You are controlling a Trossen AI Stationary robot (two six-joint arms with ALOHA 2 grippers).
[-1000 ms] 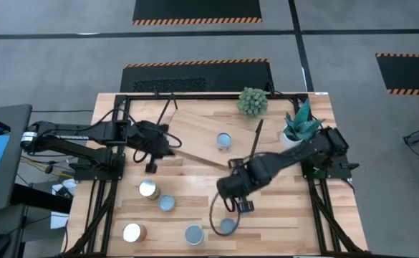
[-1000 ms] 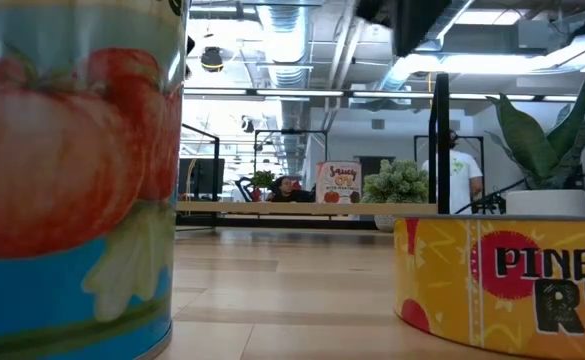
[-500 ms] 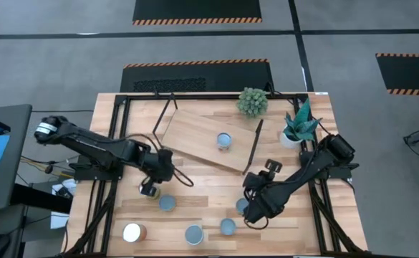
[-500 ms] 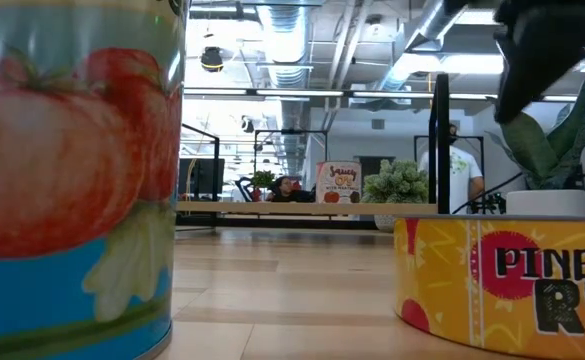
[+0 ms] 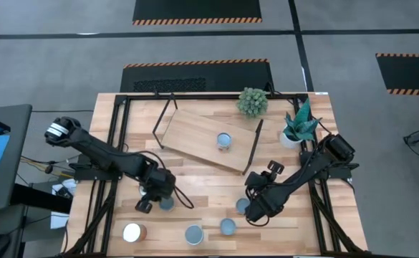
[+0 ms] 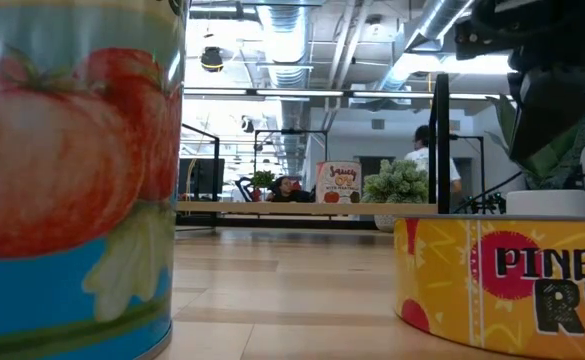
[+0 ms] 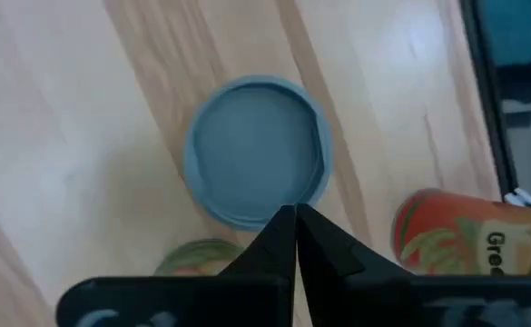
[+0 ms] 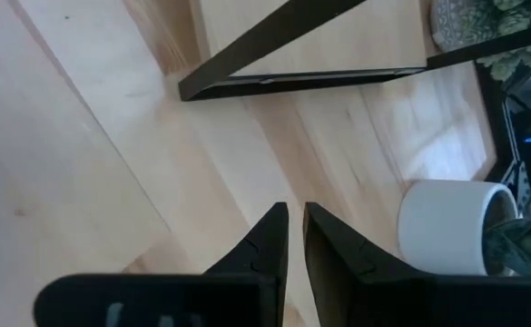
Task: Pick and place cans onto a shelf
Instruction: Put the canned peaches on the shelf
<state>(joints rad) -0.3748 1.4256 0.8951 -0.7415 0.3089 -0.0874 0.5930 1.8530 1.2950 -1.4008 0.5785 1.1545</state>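
The shelf [image 5: 195, 136] stands at the table's far middle with one can [image 5: 224, 140] on its board. My left gripper [image 5: 145, 206] is shut and empty. It points down just left of a blue-grey-topped can [image 5: 166, 203] [image 7: 256, 150], and its tips [image 7: 292, 218] show at that can's rim. A whitish-topped, orange-sided can [image 5: 132, 232] [image 7: 465, 245] stands nearer. Another can [image 7: 197, 259] is mostly hidden under my left arm. My right gripper [image 5: 271, 170] [image 8: 294, 218] is slightly open, empty and points down near the shelf's right legs [image 8: 301, 77]. More cans [image 5: 242, 206] [image 5: 228, 227] [image 5: 194, 234] stand toward the near edge.
A white plant pot [image 5: 289, 137] [image 8: 451, 227] and a round green plant [image 5: 252, 102] stand at the far right. In the low view a tomato can [image 6: 72, 170] and a pineapple can [image 6: 502, 280] fill the foreground, with my right arm [image 6: 552, 80] above. A person [image 6: 432, 150] walks far behind.
My left gripper has gone from the shelf's left end toward the table's near edge and now stands among the near-left cans. My right gripper has gone toward the table's right edge, and a can that its arm covered now shows. No can has moved.
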